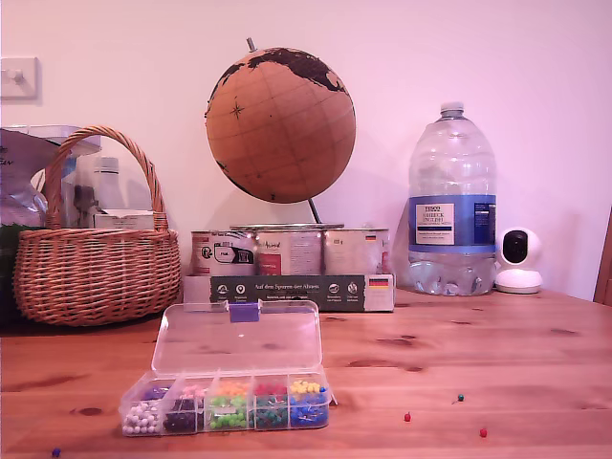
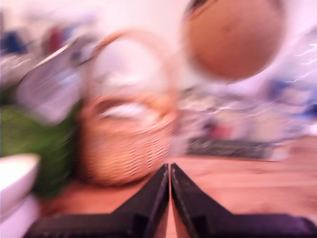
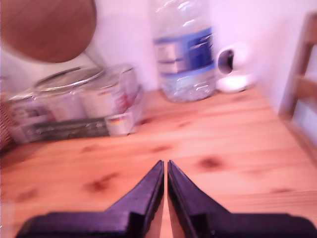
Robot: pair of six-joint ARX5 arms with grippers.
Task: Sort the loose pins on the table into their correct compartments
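On the pine table [image 1: 497, 354] lie loose pins: a green one [image 1: 460, 397], two red ones [image 1: 407, 417] [image 1: 483, 432] toward the exterior view's right, and a blue one [image 1: 55, 451] at its lower left. The clear box stands with its lid [image 1: 237, 337] raised, and its row of compartments [image 1: 229, 402] holds white, dark, green, red and blue pins. Neither arm shows in the exterior view. My first gripper [image 2: 169, 167] is shut, empty, facing the wicker basket [image 2: 124, 144]. My second gripper [image 3: 165, 163] is shut above bare table [image 3: 223, 139]; no pins show in either wrist view.
A wicker basket [image 1: 96, 258] stands at the exterior view's left. Behind the box are shrink-wrapped cans [image 1: 287, 253] on a dark carton [image 1: 301, 290], and a cork globe [image 1: 280, 124]. A large water bottle [image 1: 452, 206] and a small white camera [image 1: 519, 260] stand at the right.
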